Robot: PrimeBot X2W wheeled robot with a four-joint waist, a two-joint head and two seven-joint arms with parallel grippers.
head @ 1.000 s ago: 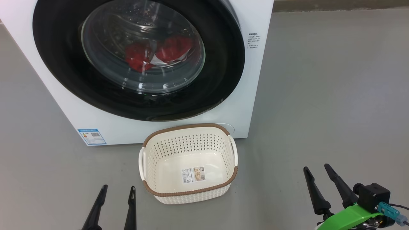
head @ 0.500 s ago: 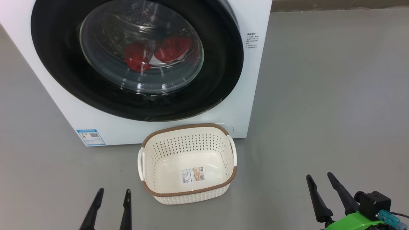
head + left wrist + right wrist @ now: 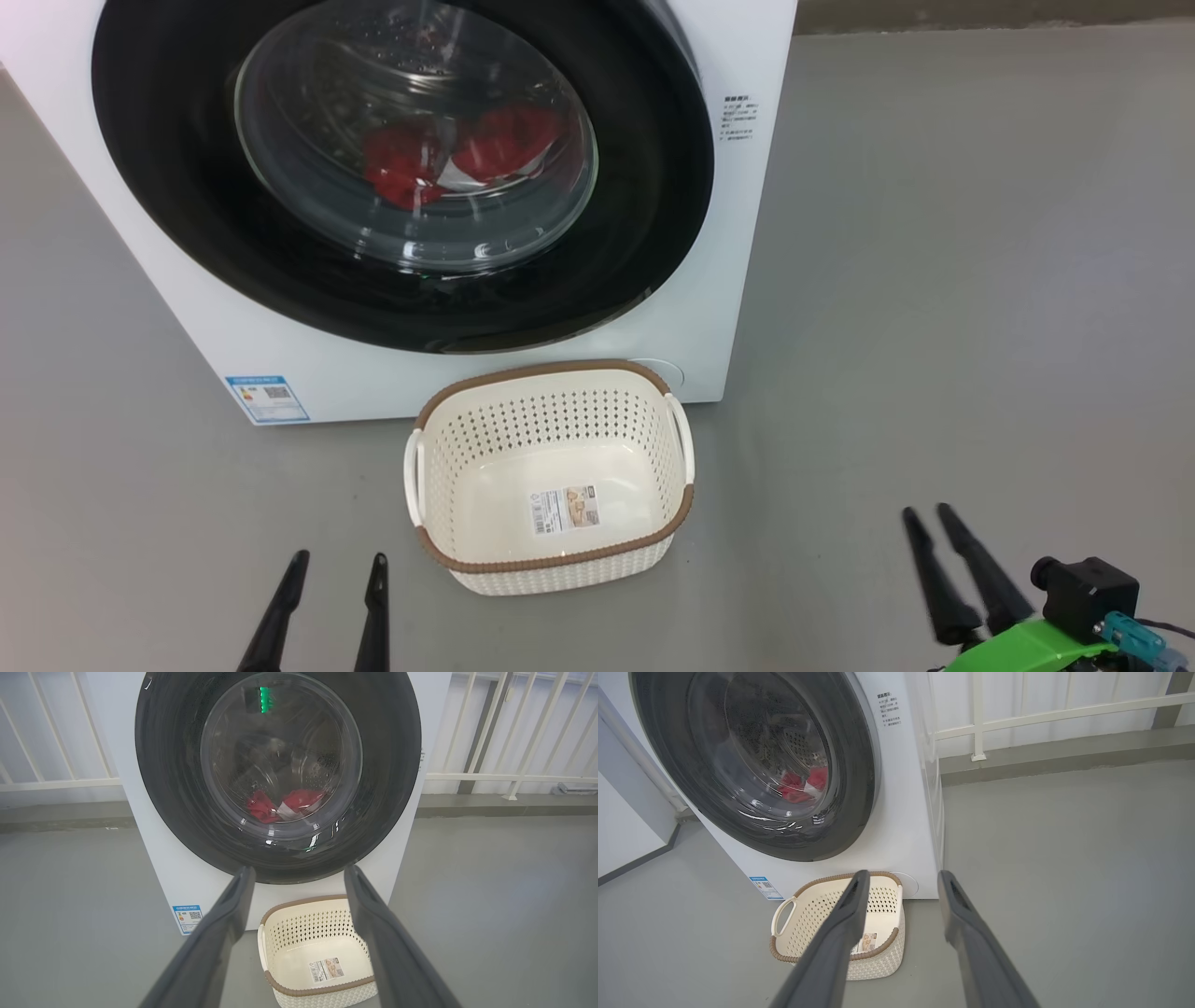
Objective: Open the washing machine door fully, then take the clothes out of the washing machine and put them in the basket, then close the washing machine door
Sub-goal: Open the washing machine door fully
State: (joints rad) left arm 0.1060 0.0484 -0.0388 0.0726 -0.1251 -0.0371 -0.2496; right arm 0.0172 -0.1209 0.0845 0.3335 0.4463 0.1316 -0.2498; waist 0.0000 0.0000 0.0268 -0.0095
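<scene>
The washing machine door (image 3: 401,168) is sitting shut against the white washing machine (image 3: 719,308). The red clothes (image 3: 457,159) are lying low in the drum behind the glass. The cream basket (image 3: 551,371) is standing empty on the grey floor, just in front of the machine.

Both grippers are hanging low and well clear of the door, holding nothing. The left gripper (image 3: 339,555) is showing its jaws spread wide, while the right gripper (image 3: 925,509) is showing a narrower gap.

The door is likely rigid, heavy and slick. Its glossy black ring is offering little for the fingers to bite on, and the bulging glass is nowhere to grip. No handle is showing clearly. In the right wrist view the rim is standing proud of the white front on the side with the printed text, and that edge is probably the best hold.

The clothes are looking soft and light, so pinching a raised fold should do. The basket is looking light enough to slide if bumped.
</scene>
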